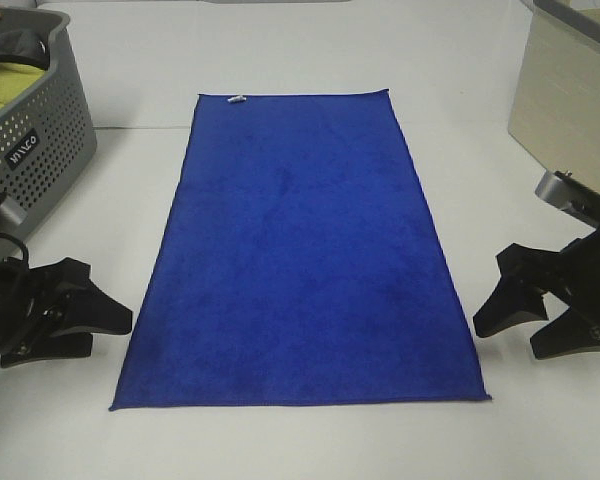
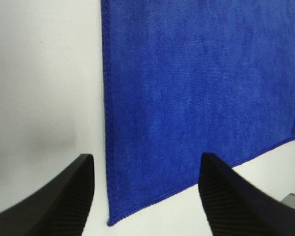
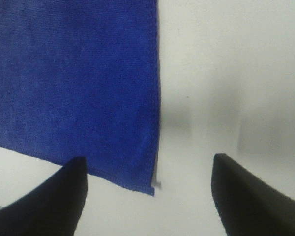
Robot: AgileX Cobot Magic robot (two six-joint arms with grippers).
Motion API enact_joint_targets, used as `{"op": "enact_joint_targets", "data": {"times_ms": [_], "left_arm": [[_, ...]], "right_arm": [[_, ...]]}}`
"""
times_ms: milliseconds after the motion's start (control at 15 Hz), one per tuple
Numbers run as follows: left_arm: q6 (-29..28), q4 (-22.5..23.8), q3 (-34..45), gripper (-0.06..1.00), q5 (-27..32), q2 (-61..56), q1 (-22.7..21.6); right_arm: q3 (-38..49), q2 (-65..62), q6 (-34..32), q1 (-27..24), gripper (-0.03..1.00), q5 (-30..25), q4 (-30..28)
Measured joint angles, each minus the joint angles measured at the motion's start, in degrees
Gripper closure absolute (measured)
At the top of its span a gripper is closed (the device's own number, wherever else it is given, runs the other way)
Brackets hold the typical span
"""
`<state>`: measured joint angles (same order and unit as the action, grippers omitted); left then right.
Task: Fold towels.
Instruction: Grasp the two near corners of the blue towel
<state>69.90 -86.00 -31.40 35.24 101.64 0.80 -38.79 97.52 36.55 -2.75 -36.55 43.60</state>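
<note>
Your blue towel (image 1: 300, 250) lies flat and fully spread in the middle of the white table (image 1: 540, 430). Its long axis runs from the table's near edge straight toward the far edge. Its small white tag (image 1: 236, 99) is on the far short edge, at the corner toward the table's left side. The towel's near short edge runs parallel to the table's near edge.

Your left gripper (image 1: 110, 335) sits just beside the towel's left long side, close to its near-left corner. Its fingers are spread wide, empty, and pointed in toward the cloth. The left wrist view confirms this: between the parted fingers of the left gripper (image 2: 146, 156) you look down on the towel (image 2: 201, 88), with its stitched corner just inside the gap.

Your right gripper (image 1: 504, 340) mirrors it off the right long side, also spread and holding nothing. In the right wrist view the towel (image 3: 73, 73) ends in its near-right corner, again between the open fingers of the right gripper (image 3: 148, 157).

So each arm is nearest its own near corner, and neither needs to cross the middle. Each corner lies inward from its gripper and slightly toward the table's near edge. The likely move is to pinch both near corners and carry that short edge along the long axis to the tagged far edge. Keep the two arms level, or the fold will skew.

The grey perforated basket (image 1: 40, 140) holding a yellow-green cloth (image 1: 5, 85) stands at the table's far-left corner, well apart from the towel.
</note>
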Motion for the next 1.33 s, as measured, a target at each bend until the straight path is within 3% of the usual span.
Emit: {"op": "enact_joint_targets", "data": {"times_ms": [467,733,867,1133,1333], "left_arm": [[-0.7,-0.6,-5.0,0.35,-2.6,7.4,7.1],[-1.4,-1.6,-7.0,0.36,-0.7,9.7,10.4],[-1.7,-1.5,-7.0,0.47,-1.0,10.1,10.6],[-1.8,-0.3,-7.0,0.93,-3.0,10.7,10.6],[-2.4,1.4,-6.8,0.94,-3.0,9.4,10.6]], "right_arm": [[-0.3,8.0,10.2,0.2,0.30,1.3,13.6],[-0.7,9.6,11.9,6.3,0.33,3.1,18.0],[-0.7,9.7,10.8,7.6,0.48,5.0,17.7],[-0.7,10.4,8.1,7.6,0.96,7.7,16.3],[-0.7,10.3,7.4,7.6,0.97,7.0,15.7]]}}
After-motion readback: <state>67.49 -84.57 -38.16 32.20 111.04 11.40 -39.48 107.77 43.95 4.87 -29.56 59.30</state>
